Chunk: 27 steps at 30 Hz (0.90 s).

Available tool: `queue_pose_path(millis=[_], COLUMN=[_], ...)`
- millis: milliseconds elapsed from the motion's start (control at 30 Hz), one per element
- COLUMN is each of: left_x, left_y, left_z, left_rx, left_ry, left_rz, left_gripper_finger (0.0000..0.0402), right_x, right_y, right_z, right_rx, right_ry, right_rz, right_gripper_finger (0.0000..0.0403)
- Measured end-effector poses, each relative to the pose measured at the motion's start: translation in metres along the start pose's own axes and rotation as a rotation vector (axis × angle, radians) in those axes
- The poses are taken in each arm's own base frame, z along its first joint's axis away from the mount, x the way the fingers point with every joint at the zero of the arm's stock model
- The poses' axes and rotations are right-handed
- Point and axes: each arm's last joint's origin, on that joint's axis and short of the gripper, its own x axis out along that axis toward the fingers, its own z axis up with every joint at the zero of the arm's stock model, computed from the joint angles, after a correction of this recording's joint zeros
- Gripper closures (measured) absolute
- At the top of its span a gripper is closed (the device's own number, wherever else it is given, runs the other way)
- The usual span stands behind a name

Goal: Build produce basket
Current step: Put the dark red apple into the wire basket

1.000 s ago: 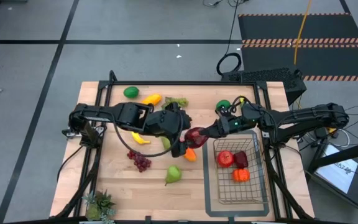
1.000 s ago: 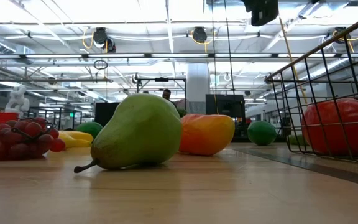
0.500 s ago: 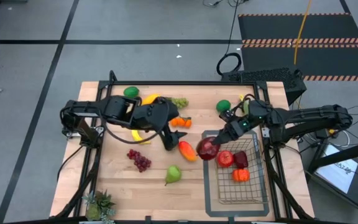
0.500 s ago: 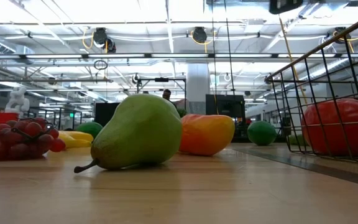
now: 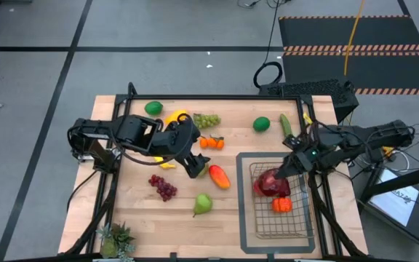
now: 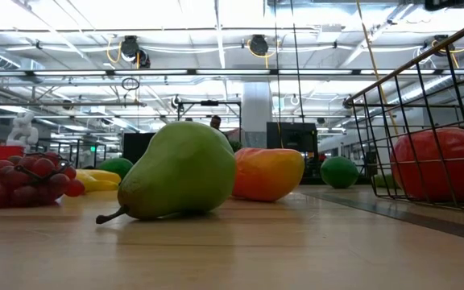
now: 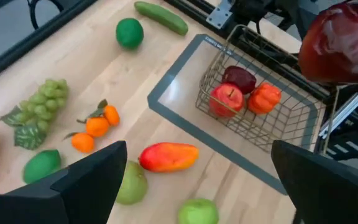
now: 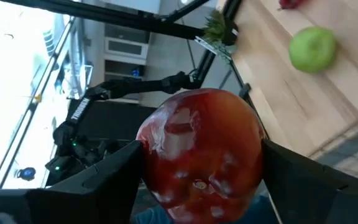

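My right gripper (image 5: 276, 179) holds a dark red apple (image 8: 201, 152) above the wire basket (image 5: 297, 218) at the table's right. The basket stands on a flat grey tray (image 5: 244, 218) and holds a red apple (image 7: 227, 99), a darker fruit (image 7: 240, 78) and an orange piece (image 5: 281, 205). My left gripper (image 5: 197, 169) hangs open over the table's middle, touching nothing. Below and around it lie a red-orange mango (image 5: 219, 176), a green pear (image 5: 203, 204), red grapes (image 5: 164, 188), oranges (image 5: 211, 143) and green grapes (image 5: 208, 119). My right gripper pinches the dark red apple between its two fingers, one finger (image 8: 98, 180) on each of two opposite sides (image 8: 151, 146). The fingers reach in from the table's right, nearly level. The apple hangs lifted clear, above the basket's far end.
A lime (image 5: 261, 124) and a cucumber (image 5: 285, 124) lie at the far right. Another lime (image 5: 153, 108) and a yellow fruit (image 5: 177, 116) lie at the far left, and a banana (image 5: 164, 163) under the left arm. A spiky potted plant (image 5: 116, 239) stands at the near left corner.
My right gripper has carried the dark red apple from the table's middle toward the right edge, until it hangs over the basket. My left gripper has drawn back a little toward the left edge and rolled about its own line, staying open.
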Motion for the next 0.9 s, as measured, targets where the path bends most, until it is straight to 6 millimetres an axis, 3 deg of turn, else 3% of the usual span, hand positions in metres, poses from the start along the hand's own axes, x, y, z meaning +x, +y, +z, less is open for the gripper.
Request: queue_pose_path(millis=[233, 333, 633, 900], left_x=[-0.007, -0.012, -0.041, -0.062], left_y=[-0.017, -0.028, -0.063, -0.091], left_z=[-0.010, -0.017, -0.051, -0.061], left_rx=[-0.029, 0.001, 0.139, 0.244], left_ry=[0.003, -0.021, -0.199, -0.305], left_rz=[-0.087, -0.115, -0.116, -0.299], left_gripper_finger=[0.0005, 0.0023, 0.0182, 0.0293], right_x=[0.006, 0.016, 0.042, 0.062], right_y=[0.003, 0.002, 0.003, 0.012], right_z=[-0.024, -0.034, -0.058, -0.076], right_rx=[0.040, 0.079, 0.151, 0.184], right_ry=[-0.009, -0.003, -0.045, -0.134], right_rz=[-0.024, -0.061, -0.082, 0.011], right_gripper_finger=[0.0109, 0.0109, 0.0109, 0.0109])
